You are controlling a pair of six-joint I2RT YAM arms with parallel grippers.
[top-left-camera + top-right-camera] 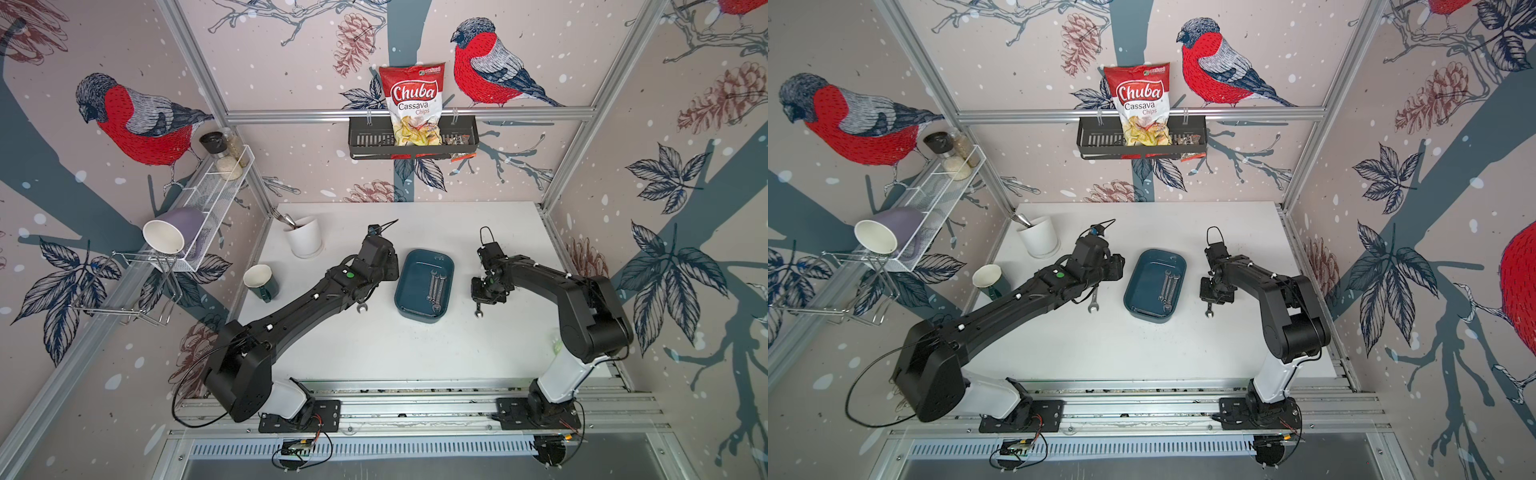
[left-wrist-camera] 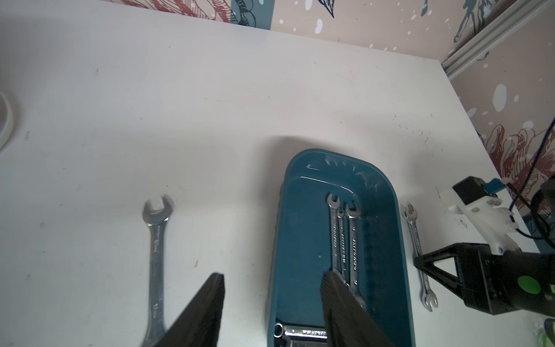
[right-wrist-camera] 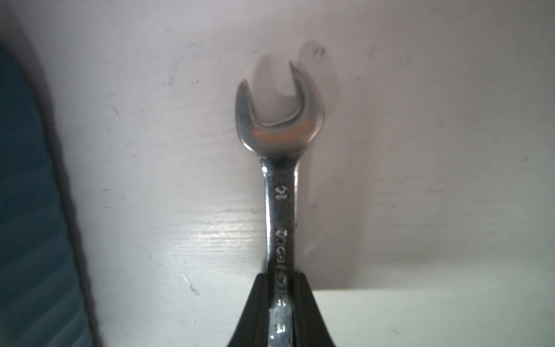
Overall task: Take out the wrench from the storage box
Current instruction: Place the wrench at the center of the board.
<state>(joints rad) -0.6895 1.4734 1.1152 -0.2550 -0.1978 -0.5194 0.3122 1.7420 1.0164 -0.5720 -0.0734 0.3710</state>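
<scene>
Chrome steel stamped 14 on its shank, the wrench [image 3: 279, 192] is pinched partway along its length between the two black fingers [image 3: 255, 300] of the right gripper [image 3: 277, 279]. Its open-ended head sticks out past the fingertips over the white table [image 3: 420, 150]. It is outside the teal box [image 1: 411, 278], just beside the box's right wall and running along it. Whether it rests on the table or hangs just above it I cannot tell. In both top views only its tip [image 1: 478, 311] shows below the gripper body. The left gripper [image 2: 273, 278] stands released and grasps nothing. One finger is over the bare table between the box and a big wrench [image 2: 156, 255] lying loose to the box's left. The other finger is over the box floor, covering the near ends of three wrenches [image 2: 342, 240] that lie side by side inside. Another tool [image 2: 303, 332] lies crosswise at the box's near end, cut off by the picture's edge. From above, the left arm hides its own fingers and most of the big wrench, leaving only one head [image 1: 1093, 307] in sight. The box edge in the right wrist view is a dark blur.
</scene>
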